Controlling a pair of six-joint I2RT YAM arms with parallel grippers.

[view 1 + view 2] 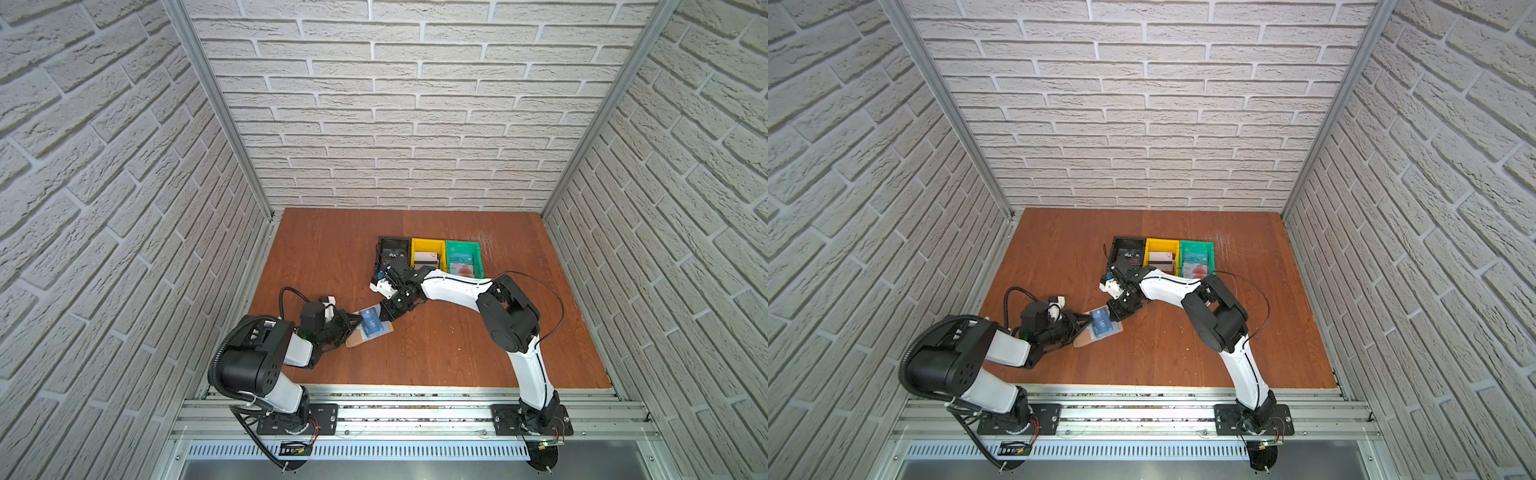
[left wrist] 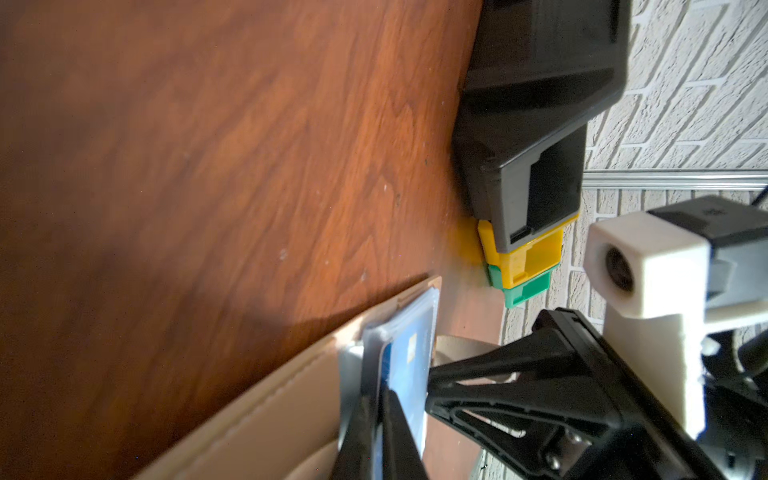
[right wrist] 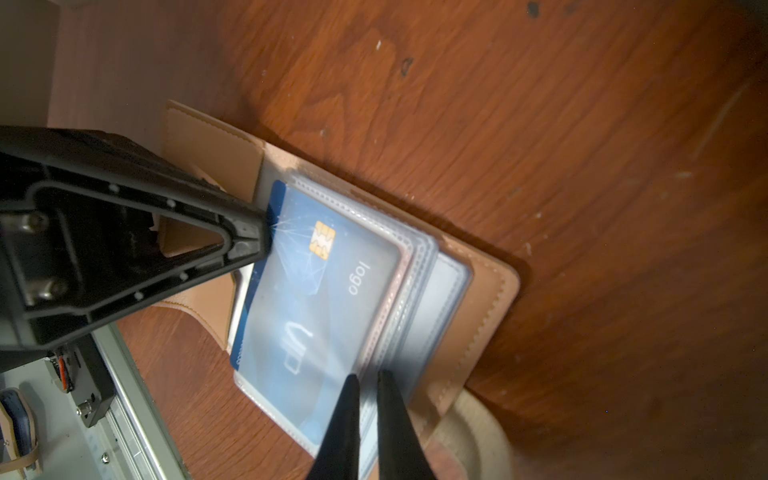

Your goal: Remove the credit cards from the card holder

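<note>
Holder (image 3: 486,299) lies open on the counter (image 1: 436,353), 8 o'clock from centre. Left end effector (image 3: 262,237), at its 10 o'clock, pinches the blue card (image 3: 316,299). Right end effector (image 3: 369,374), at 2 o'clock, clamps the holder's sleeve edge.

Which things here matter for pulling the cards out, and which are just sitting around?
In the job: card holder, blue card tucked in it, left gripper pinching that card, right gripper pinching the holder's edge.
Lying about: black bin, yellow bin, green bin.
</note>
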